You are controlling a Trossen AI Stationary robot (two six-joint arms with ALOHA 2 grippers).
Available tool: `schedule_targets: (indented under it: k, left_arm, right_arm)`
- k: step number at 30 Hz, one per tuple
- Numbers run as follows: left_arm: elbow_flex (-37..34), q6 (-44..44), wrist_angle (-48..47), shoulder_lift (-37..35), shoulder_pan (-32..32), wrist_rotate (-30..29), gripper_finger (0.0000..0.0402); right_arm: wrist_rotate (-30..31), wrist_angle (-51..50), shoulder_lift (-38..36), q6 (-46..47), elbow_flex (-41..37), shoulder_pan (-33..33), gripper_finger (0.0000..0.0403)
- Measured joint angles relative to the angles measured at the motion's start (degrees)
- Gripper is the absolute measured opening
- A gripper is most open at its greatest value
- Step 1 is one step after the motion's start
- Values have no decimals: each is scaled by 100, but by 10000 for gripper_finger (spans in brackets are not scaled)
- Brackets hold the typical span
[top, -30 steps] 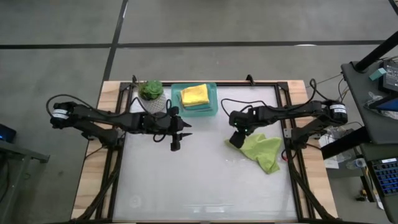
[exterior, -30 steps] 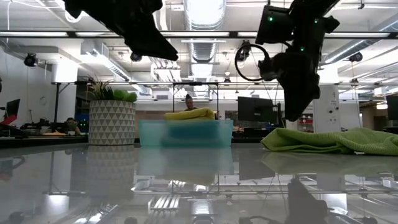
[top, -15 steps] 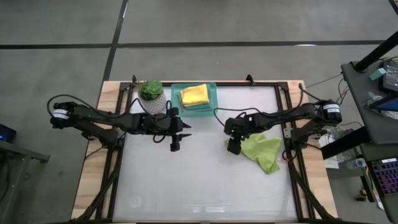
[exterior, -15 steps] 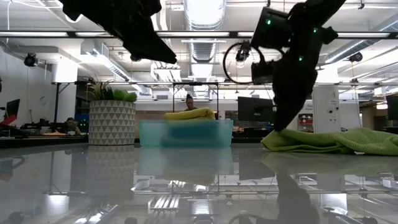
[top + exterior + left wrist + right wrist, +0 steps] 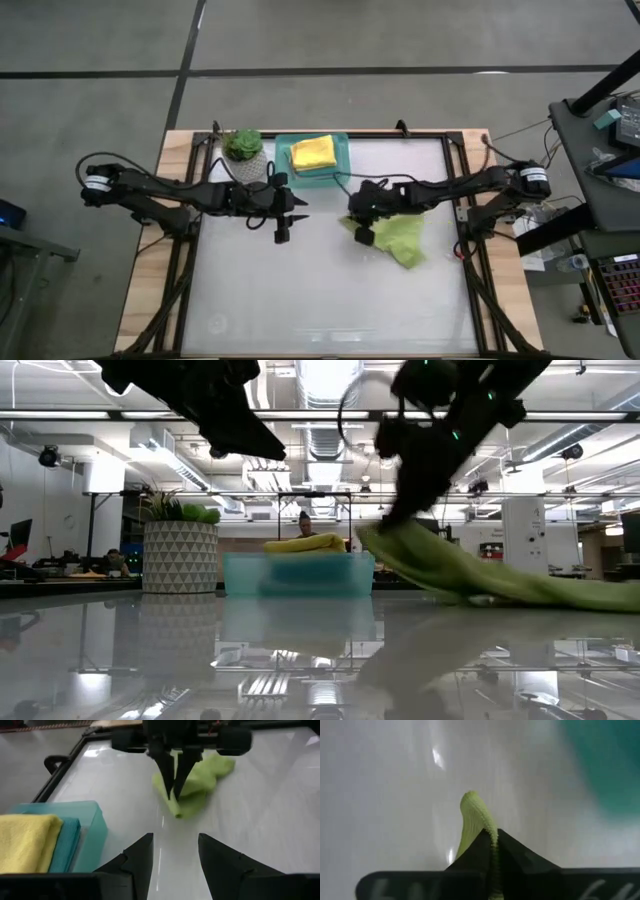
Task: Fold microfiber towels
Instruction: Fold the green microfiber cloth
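Note:
A lime green microfiber towel [image 5: 402,240] lies crumpled at the table's middle right, its right part [image 5: 560,595] resting on the table. My right gripper [image 5: 362,234] is shut on its left end, which is raised. My left gripper [image 5: 283,229] hangs open above the table left of centre with nothing between its fingers [image 5: 175,854]. A yellow towel [image 5: 313,152] lies folded on a teal-blue one [image 5: 67,837] in the teal tray [image 5: 340,170] at the far edge. My right gripper pinches the lime towel's left end [image 5: 476,815] between its two shut fingers [image 5: 512,851]; a short tip of cloth sticks out past them. The fingers slant down, coming from the table's right side. The held end [image 5: 385,538] is lifted, and the cloth slopes down to the table on the right.
A potted plant [image 5: 243,148] in a white patterned pot stands at the far left beside the tray. A dark frame [image 5: 462,215] rims the glossy white table. Bare table surface [image 5: 330,300] stretches along the near side.
My right gripper has shut on the lime towel's left end, rolled and tipped up, then moved toward the table's left edge while raising that end. The towel has been drawn out leftward and slid along the table, its right part staying down.

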Motion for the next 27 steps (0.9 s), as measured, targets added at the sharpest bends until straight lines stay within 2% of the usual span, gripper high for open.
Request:
schedule_targets:
  k: [7,11,19,27]
  left_arm:
    - [11,-15,262,-20,0,-22,142]
    - [-30,-143,337,-20,-4,-44,142]
    - [-107,-424,299,126,-5,-152,142]
    - [-104,-750,344,848,-9,-81,142]
  right_arm:
    - [49,2041,-393,-399,-5,-24,9]
    - [44,2620,-370,-500,-7,-22,9]
    - [41,3049,-370,-629,-14,-24,9]
    - [40,3075,-369,-613,-14,-24,9]
